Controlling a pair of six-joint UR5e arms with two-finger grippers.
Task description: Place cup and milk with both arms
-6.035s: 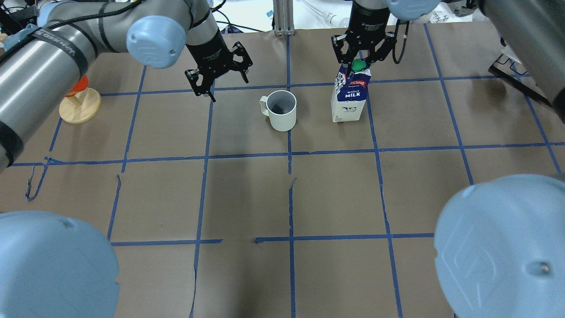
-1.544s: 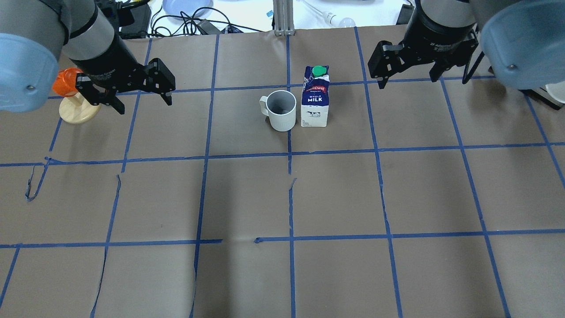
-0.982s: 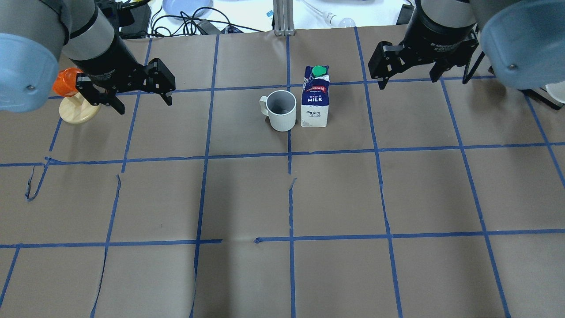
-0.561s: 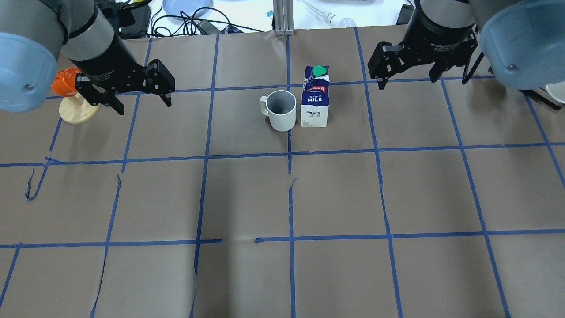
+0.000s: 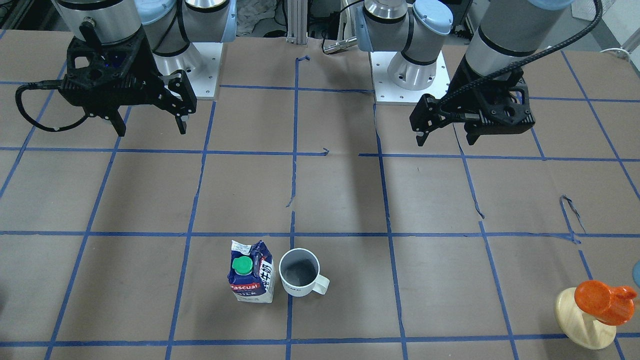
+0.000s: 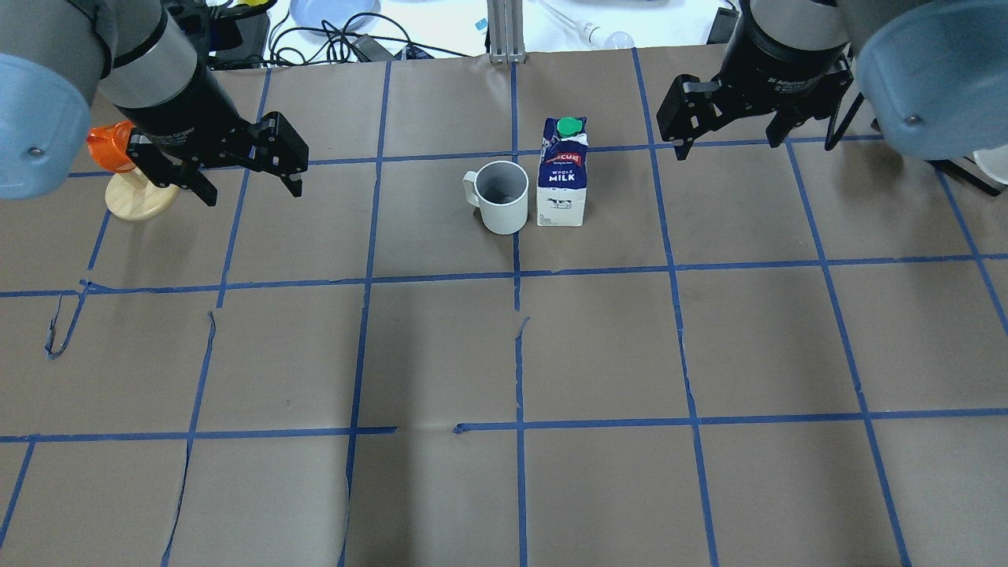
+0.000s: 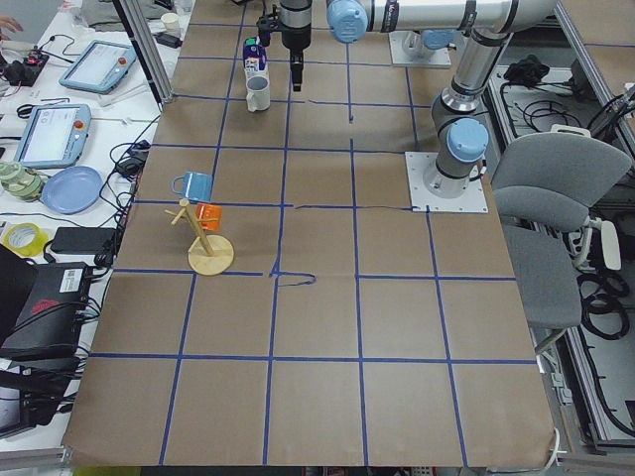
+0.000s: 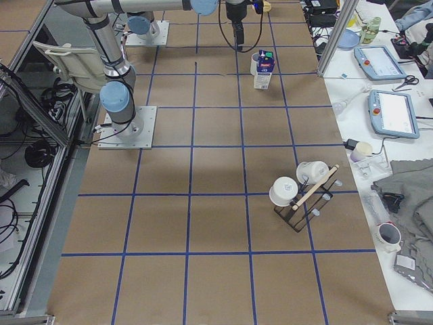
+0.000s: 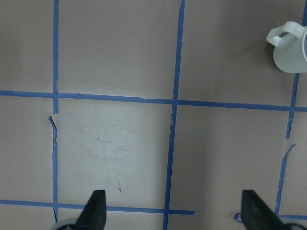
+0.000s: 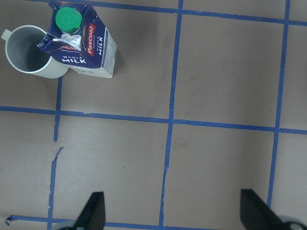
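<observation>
White ceramic cup (image 6: 504,203), loop-handled, grey inside, stands upright on my brown-paper counter (image 6: 598,346) gridded with blue tape (image 6: 517,370), just beside the blue-and-white, green-capped milk carton (image 6: 561,179). Left hand (image 6: 253,191) and right hand (image 5: 151,131) hang spread, empty, well clear of the cup.

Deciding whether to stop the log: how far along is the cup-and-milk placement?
Done: cup and milk stand upright side by side on the table. In hand: nothing; left tool and right tool are both open, empty, well off to either side. Left: apparently nothing more to place.
</observation>
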